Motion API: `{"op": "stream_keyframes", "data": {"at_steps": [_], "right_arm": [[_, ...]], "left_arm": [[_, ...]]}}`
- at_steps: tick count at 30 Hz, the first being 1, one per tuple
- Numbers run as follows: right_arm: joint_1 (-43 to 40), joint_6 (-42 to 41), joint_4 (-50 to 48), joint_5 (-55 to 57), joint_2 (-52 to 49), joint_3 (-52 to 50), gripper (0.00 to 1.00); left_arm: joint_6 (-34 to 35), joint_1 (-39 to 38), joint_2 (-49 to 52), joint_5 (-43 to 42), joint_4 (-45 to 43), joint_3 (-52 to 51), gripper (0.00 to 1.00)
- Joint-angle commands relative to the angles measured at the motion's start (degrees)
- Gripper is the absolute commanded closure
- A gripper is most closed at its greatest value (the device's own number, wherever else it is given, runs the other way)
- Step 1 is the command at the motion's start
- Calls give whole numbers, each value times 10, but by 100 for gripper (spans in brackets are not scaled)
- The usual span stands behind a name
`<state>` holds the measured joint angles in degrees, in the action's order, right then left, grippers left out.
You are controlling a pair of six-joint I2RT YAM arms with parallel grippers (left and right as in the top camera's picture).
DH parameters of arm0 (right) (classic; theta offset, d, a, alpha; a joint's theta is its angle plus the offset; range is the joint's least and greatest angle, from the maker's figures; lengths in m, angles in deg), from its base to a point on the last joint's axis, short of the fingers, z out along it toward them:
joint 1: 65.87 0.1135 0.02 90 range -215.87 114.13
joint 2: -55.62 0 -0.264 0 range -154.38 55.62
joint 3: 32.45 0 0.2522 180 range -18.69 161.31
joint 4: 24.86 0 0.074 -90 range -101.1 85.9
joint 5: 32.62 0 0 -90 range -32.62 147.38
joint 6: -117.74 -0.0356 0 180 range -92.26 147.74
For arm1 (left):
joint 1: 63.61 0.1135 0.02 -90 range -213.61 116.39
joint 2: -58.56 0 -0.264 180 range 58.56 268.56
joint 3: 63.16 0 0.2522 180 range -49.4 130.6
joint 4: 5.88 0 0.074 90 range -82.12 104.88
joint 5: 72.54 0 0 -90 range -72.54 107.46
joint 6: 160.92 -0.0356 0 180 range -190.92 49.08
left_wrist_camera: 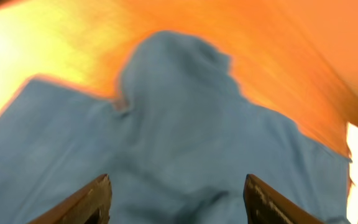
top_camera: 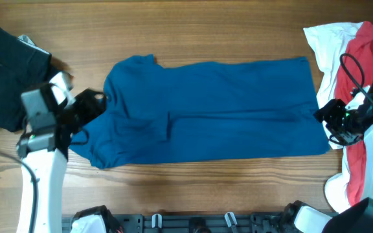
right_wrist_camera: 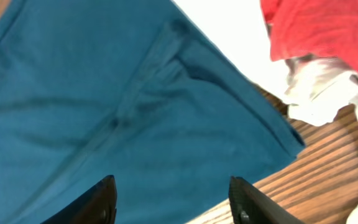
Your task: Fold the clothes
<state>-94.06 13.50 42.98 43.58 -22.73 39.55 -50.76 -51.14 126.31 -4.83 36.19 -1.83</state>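
Left end effector (top_camera: 100, 102) hangs at the left edge of the dark blue shirt (top_camera: 212, 110), its fingers (left_wrist_camera: 92, 200) spread apart and gripping nothing, as I see it from my wrist camera. Right end effector (top_camera: 324, 118) sits at the opposite edge, also spread wide, with blue cloth under its fingers (right_wrist_camera: 98, 202) and nothing clamped.

The shirt lies mid-desk as a broad flat band, its long axis running left to right. The sleeve end points left, where one sleeve bulges toward the far side. The straight hem faces right. From the right wrist view, a soft fold runs diagonally across the cloth, and the hem corner lies over bare wood.

The desk (top_camera: 206, 32) offers me a clear strip of wood all along the shirt's far edge and a narrower strip along its near edge, ahead of the arm mounts. The sides are tighter. A black garment (top_camera: 8, 71) sits at the far left corner, near the left arm but apart from the shirt. On the right, a white garment (top_camera: 322, 39) and a red garment (top_camera: 371, 45) are heaped together just beside the hem, and they run under the right arm toward the near edge.
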Motion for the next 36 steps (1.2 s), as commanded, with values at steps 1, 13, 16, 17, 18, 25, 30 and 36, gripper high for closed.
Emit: {"op": "stream_keyframes", "data": {"at_steps": [1, 13, 16, 17, 18, 25, 30, 36], "right_arm": [[0, 38, 15, -30, 9, 10, 41], [0, 38, 19, -30, 9, 9, 41], [0, 38, 21, -30, 9, 9, 41], [0, 38, 21, -30, 9, 9, 41], [0, 38, 21, -30, 9, 9, 41], [0, 38, 22, -30, 9, 9, 41], [0, 38, 22, -30, 9, 9, 41], [0, 38, 23, -28, 9, 9, 41]], "left_arm": [[-18, -54, 86, -6, -27, 72, 33], [1, -123, 597, -1, 212, 642, 35], [18, -126, 669, 0, 247, 719, 38], [25, -127, 678, 6, 244, 720, 39], [28, -132, 691, 23, 241, 720, 39], [26, -169, 727, 71, 252, 719, 39], [26, -176, 730, 113, 273, 719, 46], [26, -176, 730, 149, 282, 719, 79]]}}
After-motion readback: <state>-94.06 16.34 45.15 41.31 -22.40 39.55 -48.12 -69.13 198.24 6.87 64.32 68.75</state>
